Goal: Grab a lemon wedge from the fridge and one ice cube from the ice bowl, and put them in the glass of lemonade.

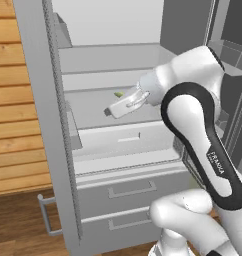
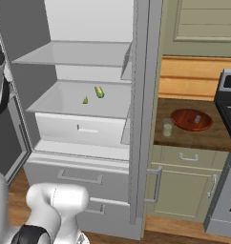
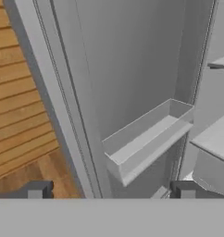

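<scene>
**Fridge open, pincer spread wide & empty in front of the shelves**

Fridge (image 2: 141, 119) stands w/ both doors swung out, grey shelves bare to the room. Arm reaches in from the front at about middle-shelf height. Gripper (image 1: 109, 112) points left toward the left door, level w/ that shelf's front edge. In the hand view its two dark fingertips (image 3: 36, 190) sit far apart at opposite sides, nothing between them: jaws wide, holding nothing. That view faces the inner side of the left door, w/ a grey door bin (image 3: 146, 139) ahead, and the wood-plank wall beyond the door edge.

Lemon wedge (image 2: 85, 100): tiny yellow-green sliver on the middle shelf, near the centre. Just beside it, to the right & slightly further back, lies a second small yellow-green item (image 2: 99, 92), a bit bigger; can't tell what it is. From the left base view one greenish bit (image 1: 119, 93) shows just beyond the gripper's fingers, not touching it.

Right of the fridge, on the dark wood counter: glass of lemonade (image 2: 168, 127) near the fridge's right door, upright. Ice bowl (image 2: 191, 119) sits just beside it to the right, reddish-brown, w/ a pale cube (image 2: 197, 119) inside. Stove (image 2: 229, 109) edge at far right.
</scene>
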